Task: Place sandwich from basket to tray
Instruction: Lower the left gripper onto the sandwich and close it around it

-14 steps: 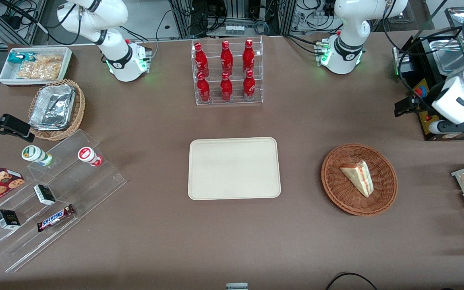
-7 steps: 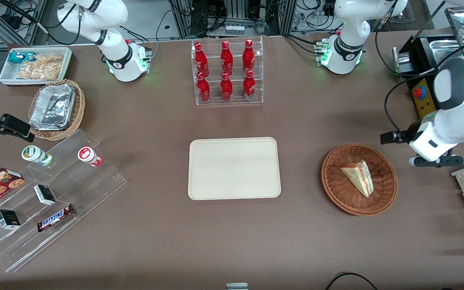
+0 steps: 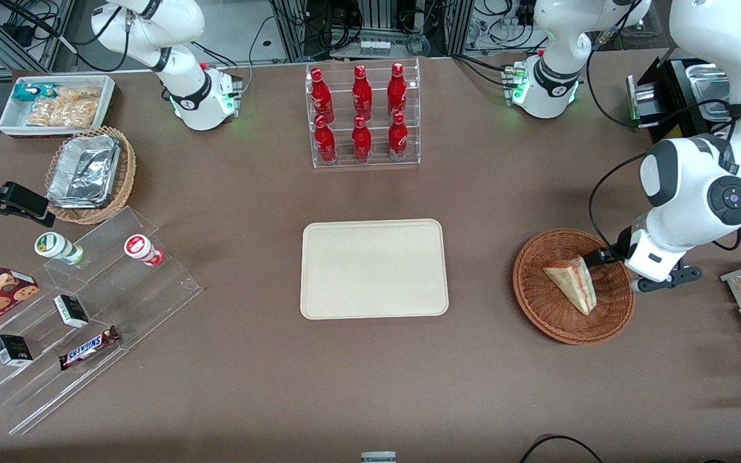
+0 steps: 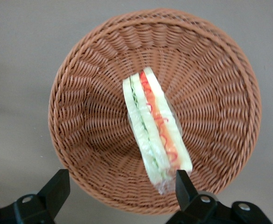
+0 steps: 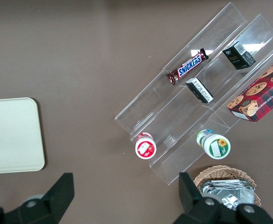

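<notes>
where it lies in the basket [image 3: 541, 315], the sandwich [image 3: 572, 283] is a small triangular wedge of pale bread. from the wrist camera the sandwich [image 4: 156, 128] shows its cut edge: white bread slices with a green leafy layer and a red-orange layer running lengthwise, and what seems to be a thin clear wrap gathered at one end, though that is hard to make out. the basket [image 4: 89, 79] is round and shallow, woven of reddish-brown wicker in tight ribs that fan out from its centre to a braided rim. it stands on the matte brown table [image 3: 248, 386].

the gripper [image 3: 595, 258] hangs over the edge of the basket that faces the working arm's end of the table, close by the sandwich's blunt end. in the wrist view the gripper [image 4: 120, 186] has its two dark fingers spread wide and holds nothing, one fingertip [image 4: 183, 184] near the wrapped end of the sandwich.

the tray [image 3: 374, 308] is a flat rectangle of smooth cream-beige plastic with rounded corners and a low rim. it lies well apart from the basket, toward the parked arm's end. its corner [image 5: 31, 163] shows in the right wrist view too.
</notes>
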